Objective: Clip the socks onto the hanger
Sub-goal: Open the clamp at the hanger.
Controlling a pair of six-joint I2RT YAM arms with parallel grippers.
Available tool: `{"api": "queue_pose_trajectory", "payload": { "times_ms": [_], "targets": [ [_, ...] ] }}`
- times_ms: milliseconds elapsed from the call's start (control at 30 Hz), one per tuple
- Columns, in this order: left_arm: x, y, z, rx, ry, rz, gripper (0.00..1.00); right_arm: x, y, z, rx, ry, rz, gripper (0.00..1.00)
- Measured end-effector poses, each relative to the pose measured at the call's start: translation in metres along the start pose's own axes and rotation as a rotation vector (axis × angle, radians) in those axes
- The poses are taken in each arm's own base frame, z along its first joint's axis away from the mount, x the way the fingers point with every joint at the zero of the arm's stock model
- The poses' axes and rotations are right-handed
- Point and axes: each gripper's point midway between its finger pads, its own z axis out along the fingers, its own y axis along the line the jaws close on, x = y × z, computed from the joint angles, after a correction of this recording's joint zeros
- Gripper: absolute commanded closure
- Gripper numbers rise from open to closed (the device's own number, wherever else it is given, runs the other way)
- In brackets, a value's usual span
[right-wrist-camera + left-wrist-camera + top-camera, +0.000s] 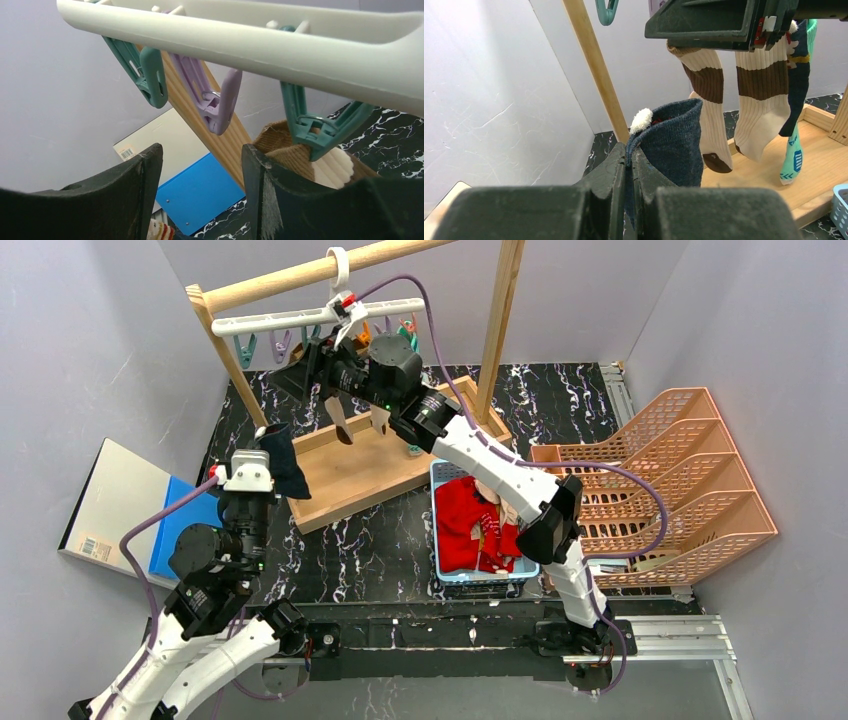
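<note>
One in hand: dark navy fabric sock (671,140), clenched in left tool (629,165), beside wooden rack post (596,70). Right tool (200,170) released, just under free purple clip (220,100) on long white plastic hanger bar (250,37). Already hanging: two brown-and-beige banded socks (764,95), teal-green sock (793,160). Still to do: red socks (470,520) in pale blue basket (437,540) on bench (370,540). Post and right arm crowding the approach.

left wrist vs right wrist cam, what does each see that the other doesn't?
Left wrist only: the left gripper shut on the dark navy sock, the two banded socks hanging full length, and a teal sock. Right wrist only: the white hanger bar, an empty purple clip, a blue folder below. Both: the wooden rack post, the right gripper (open in its own view), and one of the banded socks, just its cuff at a teal clip in the right wrist view.
</note>
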Motion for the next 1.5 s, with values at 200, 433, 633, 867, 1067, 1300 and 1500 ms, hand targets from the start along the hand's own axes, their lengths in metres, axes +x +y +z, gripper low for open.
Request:
{"api": "queue_pose_trajectory", "payload": {
  "times_ms": [200, 433, 633, 867, 1067, 1300, 1500],
  "targets": [
    [0.000, 0.001, -0.001, -0.003, -0.001, -0.002, 1.00, 0.007, 0.008, 0.002, -0.014, 0.010, 0.004, 0.34],
    [0.000, 0.002, -0.002, -0.005, 0.001, -0.001, 1.00, -0.029, 0.012, 0.010, 0.026, -0.186, -0.023, 0.24],
    [0.001, 0.002, -0.002, -0.004, 0.002, -0.001, 1.00, -0.072, 0.014, 0.007, 0.055, -0.372, -0.033, 0.25],
    [0.001, 0.002, -0.002, -0.003, 0.002, -0.004, 1.00, -0.078, 0.011, 0.008, 0.076, -0.403, -0.042, 0.29],
    [0.001, 0.002, -0.002, -0.003, 0.003, -0.010, 1.00, -0.075, 0.006, 0.010, 0.091, -0.402, -0.051, 0.39],
    [0.003, 0.000, -0.002, 0.000, 0.008, -0.014, 1.00, -0.064, -0.007, 0.015, 0.127, -0.389, -0.053, 0.36],
    [0.003, -0.001, -0.002, 0.003, 0.011, -0.021, 1.00, -0.062, -0.012, 0.017, 0.146, -0.390, -0.051, 0.42]
  ]
}}
